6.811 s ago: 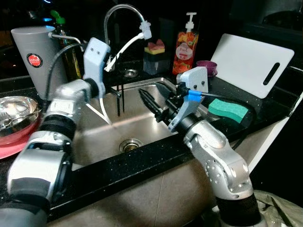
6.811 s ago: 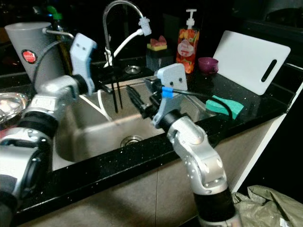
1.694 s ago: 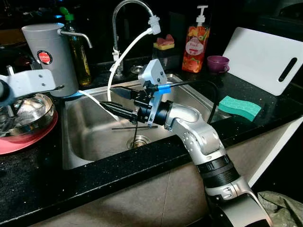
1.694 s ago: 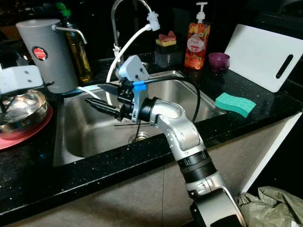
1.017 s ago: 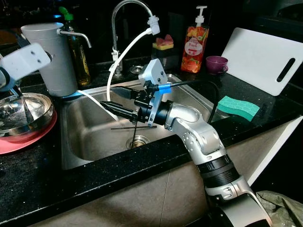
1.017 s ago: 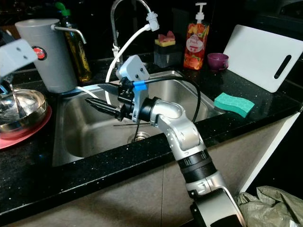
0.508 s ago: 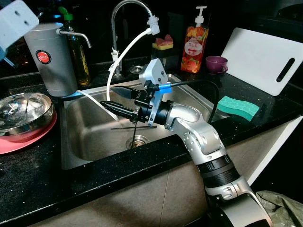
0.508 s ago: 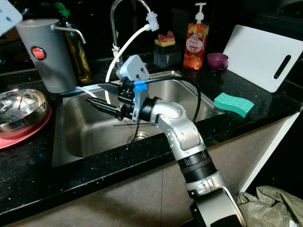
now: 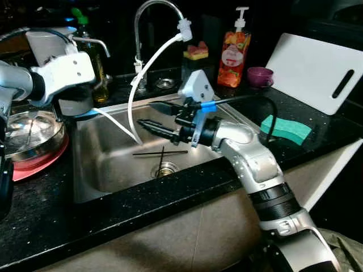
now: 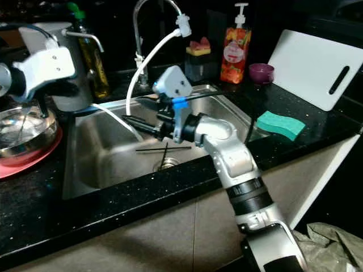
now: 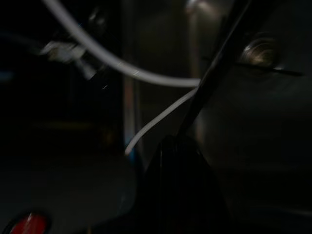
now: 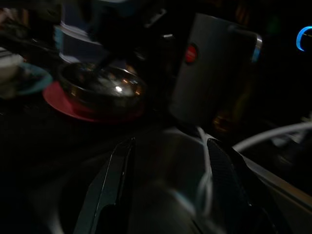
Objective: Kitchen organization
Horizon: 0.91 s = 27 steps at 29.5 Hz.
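Two thin black chopsticks (image 9: 161, 153) lie crossed on the bottom of the steel sink (image 9: 102, 170), beside the drain. My right gripper (image 9: 152, 116) hovers above them over the middle of the sink. It is open and empty, and its two fingers (image 12: 109, 180) stand well apart in the right wrist view. My left gripper (image 10: 41, 107) hangs at the far left above a steel bowl (image 9: 28, 133) that sits on a red plate (image 9: 34, 167). The left wrist view is dark and blurred, looking toward the sink drain (image 11: 263, 51).
A grey canister (image 9: 42, 42) stands behind my left arm. The faucet (image 9: 150, 8) with a white hose (image 9: 142, 73) arches over the sink. On the right counter are a soap bottle (image 9: 231, 54), purple cup (image 9: 260, 75), green sponge (image 9: 286, 129) and white cutting board (image 9: 315, 68).
My left arm has moved across to just above the bowl. My right gripper has shifted a little to the right over the sink. The chopsticks were upright earlier and now lie in the sink.
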Motion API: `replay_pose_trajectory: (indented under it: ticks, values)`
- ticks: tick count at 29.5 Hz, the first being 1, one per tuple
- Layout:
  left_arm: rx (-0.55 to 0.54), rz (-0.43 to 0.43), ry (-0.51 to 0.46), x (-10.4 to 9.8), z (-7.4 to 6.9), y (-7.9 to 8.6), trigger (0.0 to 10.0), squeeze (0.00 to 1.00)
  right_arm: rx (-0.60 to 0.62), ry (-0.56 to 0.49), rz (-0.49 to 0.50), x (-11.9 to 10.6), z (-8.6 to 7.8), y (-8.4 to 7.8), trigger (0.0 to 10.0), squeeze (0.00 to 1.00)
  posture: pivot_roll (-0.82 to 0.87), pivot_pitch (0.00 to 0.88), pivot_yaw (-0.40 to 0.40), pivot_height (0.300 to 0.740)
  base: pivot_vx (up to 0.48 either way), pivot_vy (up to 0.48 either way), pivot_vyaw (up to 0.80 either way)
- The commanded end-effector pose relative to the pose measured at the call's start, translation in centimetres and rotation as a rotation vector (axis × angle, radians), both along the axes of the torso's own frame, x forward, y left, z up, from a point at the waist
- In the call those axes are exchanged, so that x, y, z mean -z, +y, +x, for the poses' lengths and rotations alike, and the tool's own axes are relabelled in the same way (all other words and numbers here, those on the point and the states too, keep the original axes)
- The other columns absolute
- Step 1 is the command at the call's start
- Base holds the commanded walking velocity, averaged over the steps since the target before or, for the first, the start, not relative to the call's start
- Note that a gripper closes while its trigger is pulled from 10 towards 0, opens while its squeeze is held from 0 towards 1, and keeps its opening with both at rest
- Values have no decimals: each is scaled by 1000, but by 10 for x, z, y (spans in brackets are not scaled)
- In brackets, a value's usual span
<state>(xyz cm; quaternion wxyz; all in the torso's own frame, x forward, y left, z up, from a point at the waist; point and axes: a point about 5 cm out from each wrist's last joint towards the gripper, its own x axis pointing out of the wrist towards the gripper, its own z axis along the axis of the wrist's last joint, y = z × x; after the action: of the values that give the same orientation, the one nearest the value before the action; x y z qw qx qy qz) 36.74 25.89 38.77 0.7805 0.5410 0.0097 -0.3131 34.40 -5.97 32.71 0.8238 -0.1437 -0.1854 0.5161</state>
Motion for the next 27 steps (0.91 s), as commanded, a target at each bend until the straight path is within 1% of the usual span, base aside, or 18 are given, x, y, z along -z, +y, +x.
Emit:
replay_pose_trajectory:
  ticks: [1,3,4,5,8,9,11,12,14,15,16,17,19,21,24,25,26,27]
  values:
    - [48,41,30,5,0,-6,10000,0,7,-29,-6,-5,-1,-5,10000,0,85,119,20,740,0,0,0]
    - [91,84,63,19,9,-25,10000,0,76,-22,-41,0,1,-31,10000,0,70,118,29,740,0,0,0]
    - [98,86,66,23,12,-31,10000,0,95,-18,-57,2,0,-40,10000,0,70,118,29,740,0,0,0]
    - [98,86,66,23,12,-31,10000,0,95,-18,-57,2,0,-40,10000,0,70,118,29,740,0,0,0]
    - [122,69,100,38,21,-52,10000,0,122,7,-113,11,-4,-60,10000,0,37,118,42,740,0,0,0]
    - [122,69,100,38,21,-52,10000,0,122,7,-113,11,-4,-60,10000,0,37,118,42,740,0,0,0]
    - [145,55,123,53,29,-73,10000,0,141,34,-171,18,-7,-75,10000,0,3,122,46,740,0,0,0]
    - [145,55,123,53,29,-73,10000,0,141,34,-171,18,-7,-75,10000,0,3,122,46,740,0,0,0]
    - [152,42,127,70,36,-96,10000,0,178,70,-212,21,-9,-88,10000,0,-16,128,49,740,0,0,0]
    - [153,37,129,75,37,-103,10000,0,192,81,-220,21,-9,-92,10000,0,-16,128,49,740,0,0,0]
    - [153,37,129,75,37,-103,10000,0,192,81,-220,21,-9,-92,10000,0,-16,128,49,740,0,0,0]
    - [153,36,133,81,39,-108,10000,0,212,88,-219,20,-9,-95,10000,0,-16,128,49,740,0,0,0]
    - [156,50,160,102,40,-120,10000,0,279,73,-193,12,-4,-102,10000,0,-32,131,49,740,0,0,0]
    - [159,64,174,117,41,-127,10000,0,317,55,-169,4,-3,-105,10000,0,-33,132,48,740,0,0,0]
    - [155,80,187,132,40,-131,10000,0,319,30,-146,-5,-4,-102,10000,0,-34,135,44,740,0,0,0]
    - [155,80,187,132,40,-131,10000,0,319,30,-146,-5,-4,-102,10000,0,-34,135,44,740,0,0,0]
    - [152,90,192,140,40,-130,10000,282,301,8,-138,-12,-5,-96,10000,0,-31,135,39,740,0,0,0]
    - [152,93,193,141,39,-129,10000,282,294,2,-137,-14,-6,-94,10000,0,-31,135,39,740,0,0,0]
